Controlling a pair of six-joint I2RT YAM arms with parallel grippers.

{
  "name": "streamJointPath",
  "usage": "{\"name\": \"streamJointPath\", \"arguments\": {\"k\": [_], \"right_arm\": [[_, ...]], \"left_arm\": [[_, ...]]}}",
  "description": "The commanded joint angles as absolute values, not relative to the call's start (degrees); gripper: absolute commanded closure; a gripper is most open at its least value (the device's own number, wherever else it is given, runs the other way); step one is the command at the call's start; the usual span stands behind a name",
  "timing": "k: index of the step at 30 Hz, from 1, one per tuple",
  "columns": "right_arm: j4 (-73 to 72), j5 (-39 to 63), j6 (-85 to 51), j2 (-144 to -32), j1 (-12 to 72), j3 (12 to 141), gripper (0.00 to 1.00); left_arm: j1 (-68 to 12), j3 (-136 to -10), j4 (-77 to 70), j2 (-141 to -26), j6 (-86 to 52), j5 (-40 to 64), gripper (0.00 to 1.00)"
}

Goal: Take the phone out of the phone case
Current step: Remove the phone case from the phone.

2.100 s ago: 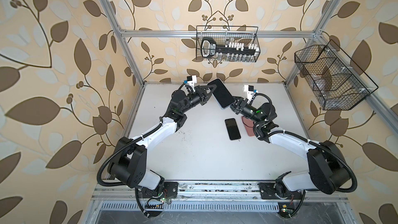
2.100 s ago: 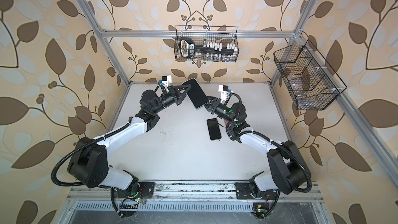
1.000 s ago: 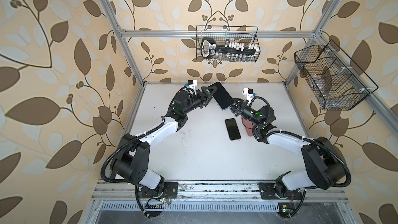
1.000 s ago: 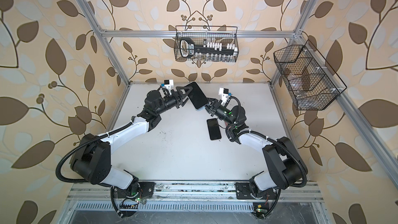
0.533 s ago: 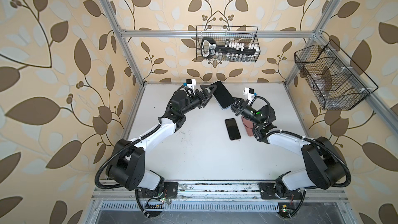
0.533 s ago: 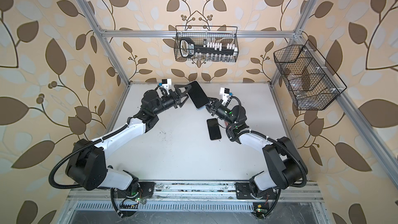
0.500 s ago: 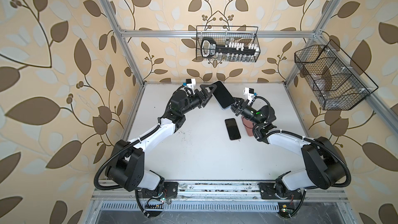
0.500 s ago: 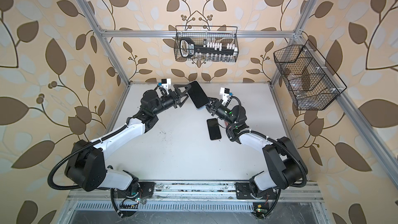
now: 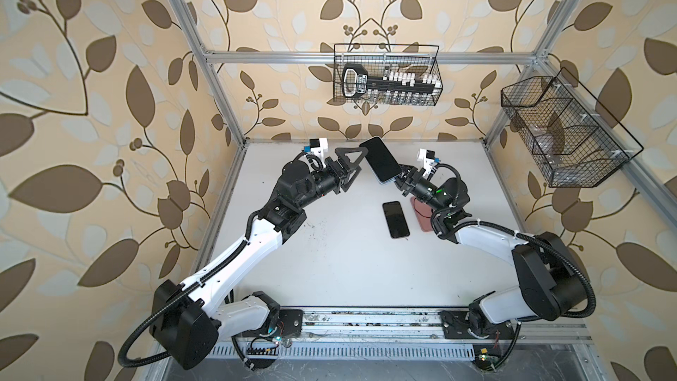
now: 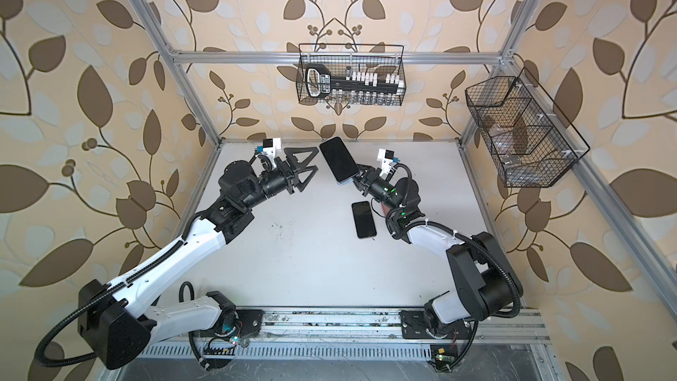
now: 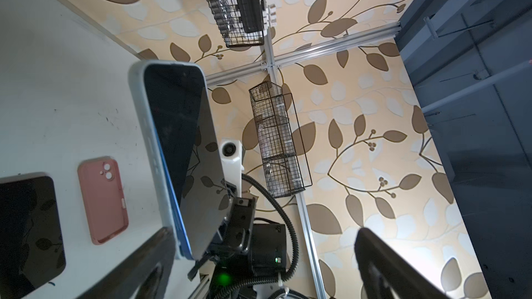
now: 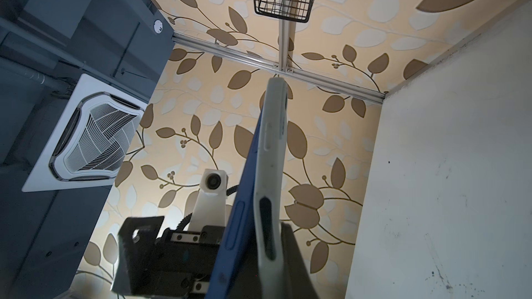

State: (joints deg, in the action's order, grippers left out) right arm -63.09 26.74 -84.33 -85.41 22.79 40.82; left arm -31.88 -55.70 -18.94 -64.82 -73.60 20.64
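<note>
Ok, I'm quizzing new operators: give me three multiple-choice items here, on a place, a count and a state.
1. The pink case lies: A) on the table beside the flat phone; B) on the floor; C) against the wall.
2. How many wire baskets hang on the walls? A) one; B) two; C) four.
3. The left gripper is: A) shut on a phone; B) open; C) out of view.
Key: A, it lies flat there; B, one at the back, a side basket too; B, jaws wide apart near the cased phone in the right gripper.

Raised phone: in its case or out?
Partly out: the phone splits from the pale case at the gripped end; the far end sits inside.
</note>
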Motion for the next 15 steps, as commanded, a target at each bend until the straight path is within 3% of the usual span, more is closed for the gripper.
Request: {"name": "streamJointPath", "arguments": {"k": [1,15], "right_arm": [[-66.7,25.3,-84.0,-86.6,22.6,43.3,1.0],[-65.9,24.4,-82.7,-89.3,23.4,46.5,1.0]], "left_arm": [[-34.0,-54.2,-16.6,-62.0,-77.3,15.1,0.01],[-38.2,-56.1,-15.4,-62.5,-83.8,6.5,0.01]]}}
